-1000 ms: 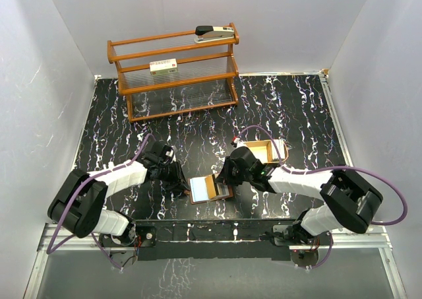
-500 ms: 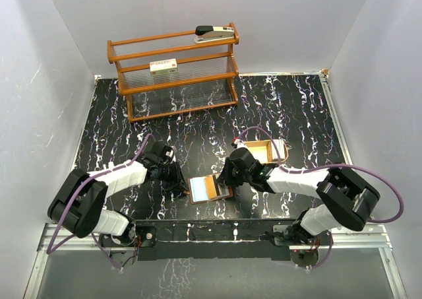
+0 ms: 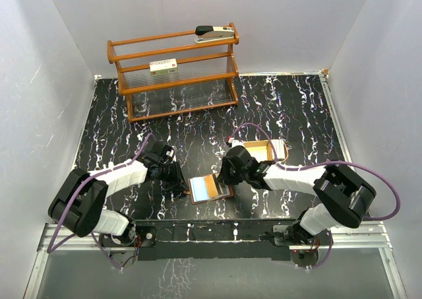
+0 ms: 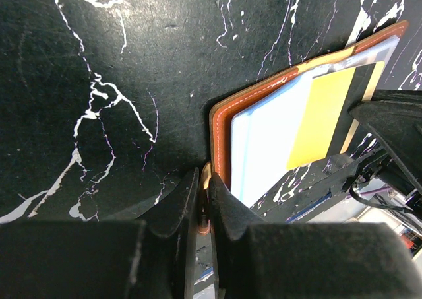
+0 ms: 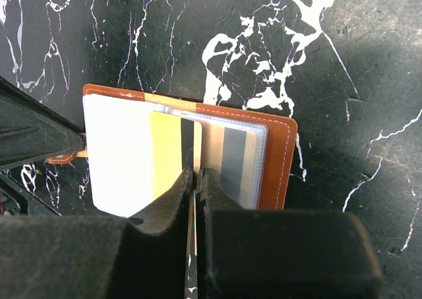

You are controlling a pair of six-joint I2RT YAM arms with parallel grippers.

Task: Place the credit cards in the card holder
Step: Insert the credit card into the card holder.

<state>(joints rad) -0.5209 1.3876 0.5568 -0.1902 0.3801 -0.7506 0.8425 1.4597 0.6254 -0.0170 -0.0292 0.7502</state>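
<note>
The brown card holder (image 3: 210, 188) lies spread open near the table's front, between both arms. My left gripper (image 4: 204, 180) is shut on its small snap tab (image 4: 205, 173) at the left edge (image 4: 221, 114). A yellow credit card (image 4: 270, 137) with a black stripe is over the holder's white left half. My right gripper (image 5: 196, 175) stands over the middle of the holder (image 5: 277, 160), shut on the edge of this yellow card. A striped card (image 5: 234, 160) sits in the clear sleeve on the right half.
A shallow tan tray (image 3: 258, 151) sits just behind my right arm, with something whitish (image 3: 280, 147) at its right side. A wooden rack (image 3: 173, 71) stands at the back, carrying a stapler (image 3: 214, 32) and a white box with a red label (image 3: 163, 66).
My left gripper has closed onto the snap tab. The right gripper has shifted slightly left over the card holder, still shut.
</note>
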